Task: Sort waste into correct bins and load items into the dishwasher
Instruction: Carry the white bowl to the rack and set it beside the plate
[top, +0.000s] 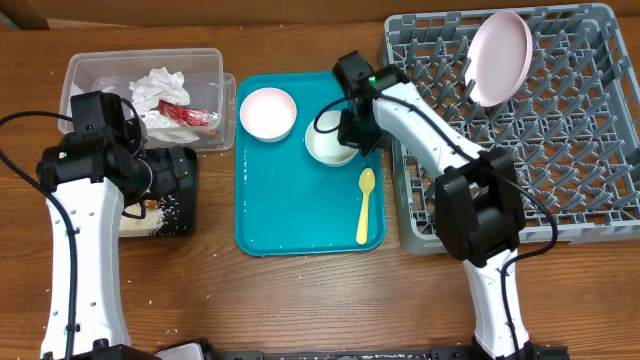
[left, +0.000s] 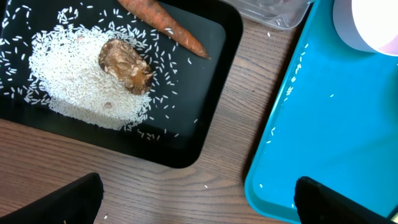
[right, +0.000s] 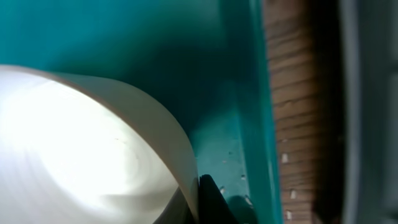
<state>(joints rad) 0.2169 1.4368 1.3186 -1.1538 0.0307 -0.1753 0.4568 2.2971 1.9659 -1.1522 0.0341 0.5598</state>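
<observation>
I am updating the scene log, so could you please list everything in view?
Dish rack: one, grey, right side.
Plate: one, pale pink, standing in the rack.
Teal tray: one, centre.
Bowls: two, pale, on the teal tray.
Spoon: one, yellow, on the teal tray.
Clear tub: one, upper left.
Napkins: crumpled, white, in the tub.
Wrapper: one, red, in the tub.
Black tray: one, left of the teal tray.
Rice: loose, white, in the black tray.
Food lump: one, brown, on the rice.
Carrot: one, orange, in the black tray.
Left gripper: open.
Right gripper: at a bowl's rim, closed on it.

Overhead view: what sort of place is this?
Likely a staged dish-clearing bench, not a real kitchen: grey dish rack, teal tray, waste-filled clear tub and black tray, all on a wooden table.
</observation>
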